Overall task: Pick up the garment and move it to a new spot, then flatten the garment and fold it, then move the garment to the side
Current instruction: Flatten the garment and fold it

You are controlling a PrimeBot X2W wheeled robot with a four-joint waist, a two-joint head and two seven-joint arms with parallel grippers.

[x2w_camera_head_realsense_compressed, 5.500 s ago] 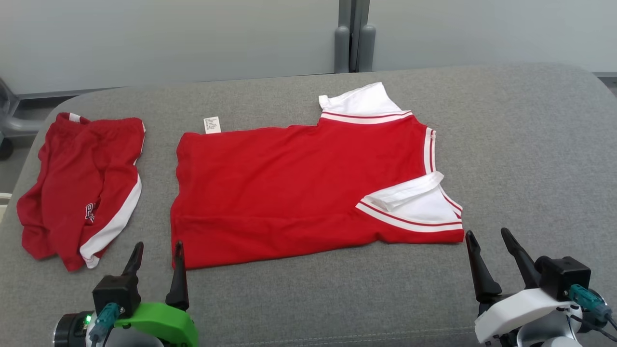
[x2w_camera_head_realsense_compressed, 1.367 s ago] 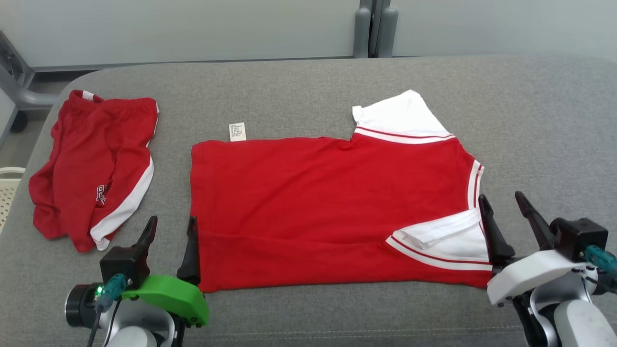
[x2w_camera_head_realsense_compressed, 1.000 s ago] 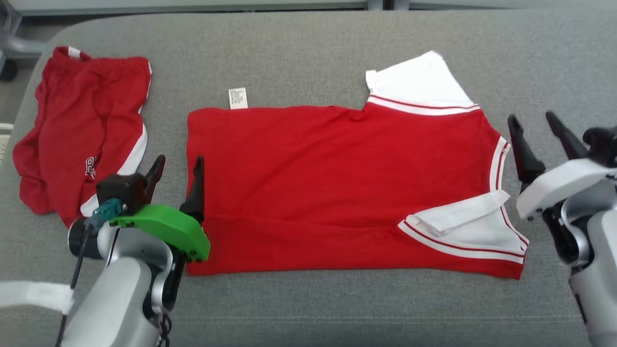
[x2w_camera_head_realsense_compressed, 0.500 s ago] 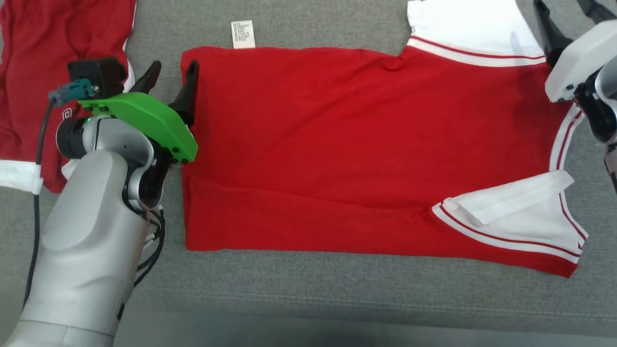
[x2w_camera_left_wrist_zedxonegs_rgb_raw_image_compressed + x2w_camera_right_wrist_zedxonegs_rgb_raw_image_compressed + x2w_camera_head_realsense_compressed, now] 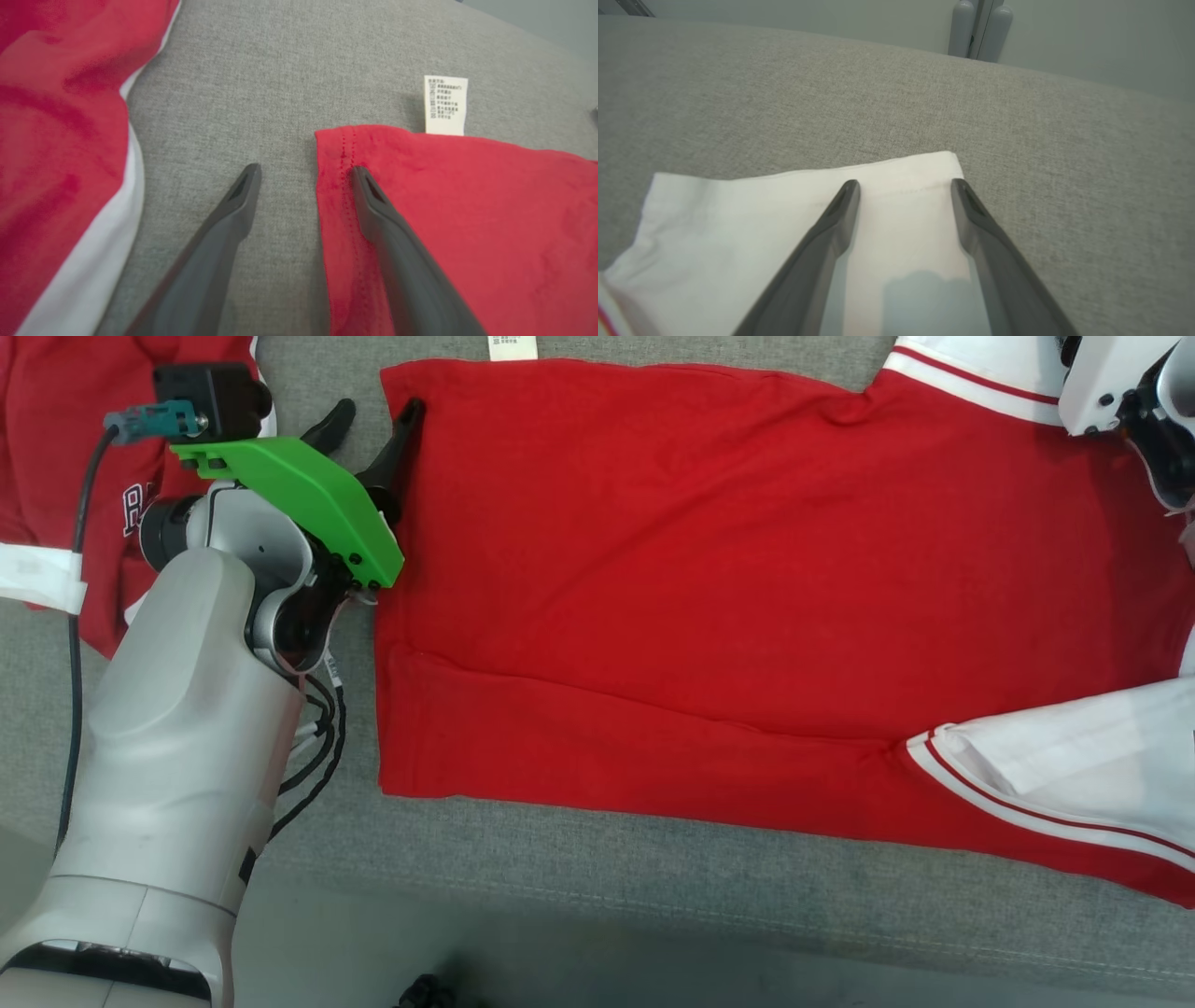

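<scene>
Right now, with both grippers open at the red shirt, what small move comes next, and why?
Probably lower and close both. The left gripper straddles a hem corner of the red shirt, the right gripper is open over its white sleeve; neither pinches cloth.

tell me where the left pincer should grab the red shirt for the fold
Probably the hem corner beside the care label, approached from the cushion side. The red shirt lies flat, so only its edge offers a lip; the open left pincer straddles that hem.

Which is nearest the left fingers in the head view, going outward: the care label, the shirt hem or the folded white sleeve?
1. Shirt hem, right at the left fingers.
2. Care label, just beyond, at the top edge.
3. Folded white sleeve, far lower right.
</scene>
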